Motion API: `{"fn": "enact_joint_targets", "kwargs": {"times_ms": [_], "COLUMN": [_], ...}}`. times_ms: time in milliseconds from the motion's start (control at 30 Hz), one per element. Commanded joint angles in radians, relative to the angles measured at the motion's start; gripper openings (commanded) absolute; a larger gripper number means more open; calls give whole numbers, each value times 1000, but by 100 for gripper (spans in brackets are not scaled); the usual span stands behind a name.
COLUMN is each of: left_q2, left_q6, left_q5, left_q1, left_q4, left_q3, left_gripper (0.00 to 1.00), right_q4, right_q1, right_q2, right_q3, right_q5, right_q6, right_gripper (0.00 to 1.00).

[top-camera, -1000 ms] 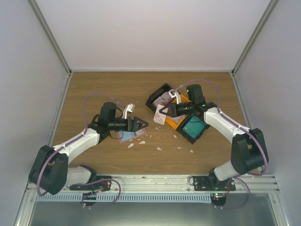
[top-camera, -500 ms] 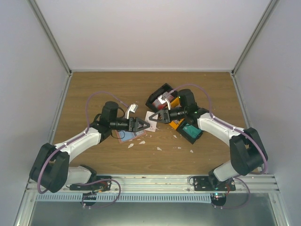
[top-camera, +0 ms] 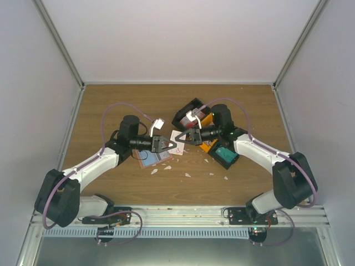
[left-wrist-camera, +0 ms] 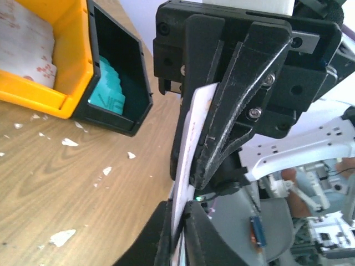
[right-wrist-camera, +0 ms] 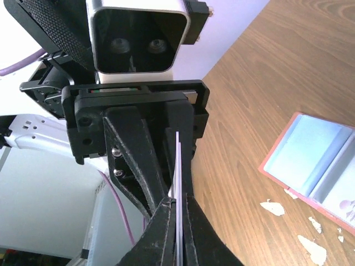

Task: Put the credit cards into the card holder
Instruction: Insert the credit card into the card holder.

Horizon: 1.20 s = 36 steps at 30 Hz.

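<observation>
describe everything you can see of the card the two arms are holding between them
The card is a thin, stiff-looking plastic rectangle, whitish with faint pink marks. It hangs in the air above the wooden table, close to the open wallet. Both wrist views see it nearly edge-on, as a white sliver. The left fingers and the right fingers pinch it from opposite ends; nothing else touches it.

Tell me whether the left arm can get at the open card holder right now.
Probably yes: the card holder lies open and uncovered right by the left hand. But that hand and the right hand both pinch one credit card.
</observation>
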State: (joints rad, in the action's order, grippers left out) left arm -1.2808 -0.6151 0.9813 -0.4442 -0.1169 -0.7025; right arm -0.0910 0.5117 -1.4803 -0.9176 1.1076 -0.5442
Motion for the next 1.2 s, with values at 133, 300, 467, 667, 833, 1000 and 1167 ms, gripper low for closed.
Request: {"fn": "enact_joint_targets", "kwargs": {"times_ms": [133, 300, 467, 667, 833, 1000, 1167], "left_q2": [37, 76, 114, 137, 148, 165, 182], "left_q6": [-19, -79, -166, -236, -240, -229, -246], "left_q5": [9, 15, 16, 31, 37, 44, 46], "left_q1": [1, 2, 2, 2, 1, 2, 0], "left_q4": [-9, -3, -25, -60, -60, -73, -112], "left_q3": [-49, -95, -137, -158, -158, -151, -124], "left_gripper": [0, 0, 0, 0, 0, 0, 0], "right_q4": [-194, -283, -371, -459, -462, -440, -426], "right_q1": [6, -5, -7, -4, 5, 5, 5], "right_q2": [133, 211, 299, 336, 302, 288, 273], "right_q3": [94, 183, 273, 287, 241, 231, 230], "right_q5": [-3, -84, -164, -155, -137, -163, -175], "right_q6": [-95, -149, -197, -262, -282, -288, -297], "right_gripper": [39, 53, 54, 52, 43, 29, 21]}}
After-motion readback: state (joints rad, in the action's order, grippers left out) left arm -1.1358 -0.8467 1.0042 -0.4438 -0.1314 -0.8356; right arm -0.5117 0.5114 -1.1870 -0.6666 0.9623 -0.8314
